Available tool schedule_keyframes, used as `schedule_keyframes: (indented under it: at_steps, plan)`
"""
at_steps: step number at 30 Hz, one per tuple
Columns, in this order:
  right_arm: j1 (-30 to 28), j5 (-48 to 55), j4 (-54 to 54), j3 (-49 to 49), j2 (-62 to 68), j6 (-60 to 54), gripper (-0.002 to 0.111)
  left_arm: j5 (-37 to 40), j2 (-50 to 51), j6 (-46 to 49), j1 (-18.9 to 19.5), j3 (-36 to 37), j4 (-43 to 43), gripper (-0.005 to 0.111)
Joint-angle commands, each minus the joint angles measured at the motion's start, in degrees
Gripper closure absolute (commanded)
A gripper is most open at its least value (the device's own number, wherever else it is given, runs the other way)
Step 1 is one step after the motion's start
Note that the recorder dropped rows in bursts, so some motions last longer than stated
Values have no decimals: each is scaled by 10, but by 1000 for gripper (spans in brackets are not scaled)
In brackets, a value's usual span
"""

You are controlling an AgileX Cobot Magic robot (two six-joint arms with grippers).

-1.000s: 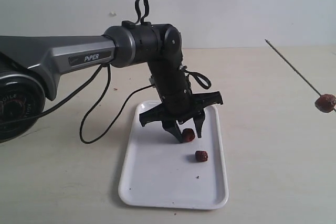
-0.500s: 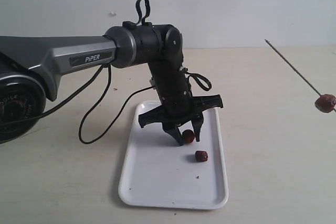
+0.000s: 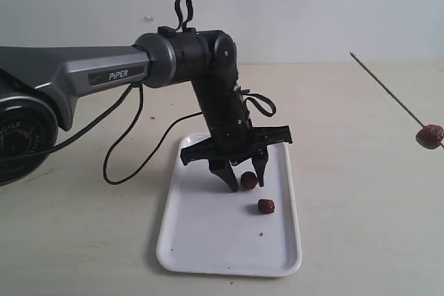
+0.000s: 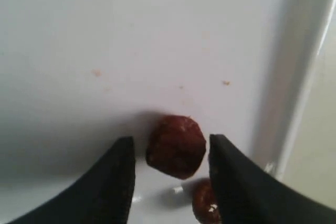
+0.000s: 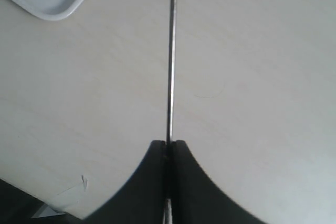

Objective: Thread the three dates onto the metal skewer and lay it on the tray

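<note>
**Status of work.** One date of three is threaded. The skewer [image 3: 385,88] is held clear of the tabletop [image 3: 361,192], well to the right of the tray [image 3: 208,233], slanting up to its point. The threaded date [image 3: 430,136] sits low on the rod, at the right edge of the exterior view.

**Right claw** [image 5: 168,145]. Out of the exterior view. Its wrist view shows the jaws pressed together on the skewer, gripping it.

**Left claw** [image 3: 246,184]. Low over the right half of the tray, jaws apart, with one finger on each side of the second date [image 3: 248,180]. In the wrist view a sliver of tray shows between one finger and this date [image 4: 176,145]. The other finger is just beside it or touching; which cannot be told. No closed grip is evident.

**Third date** [image 3: 266,206]. Lying loose on the tray, near the second date but outside the jaws, towards the camera.

**Assessment.** About a third of the threading is done. The step in hand appears to be the pick-up of the second date. Outstanding are gripping and threading it, doing the same with the third, and laying the loaded skewer on the tray.
</note>
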Motion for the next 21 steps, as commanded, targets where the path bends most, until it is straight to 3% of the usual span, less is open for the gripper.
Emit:
schedule_keyframes:
  at_steps: [1,11,21]
  plan:
    - [1,-4,-4,-5,-5,-4,108,8,4,6,8,3,9,60]
    - [1,-4,-3,-5,-5,-4,108,26,4,6,15,3,9,60]
    - [1,-9,-3,-5,-5,-4,108,26,-5,70,25,3,8,60]
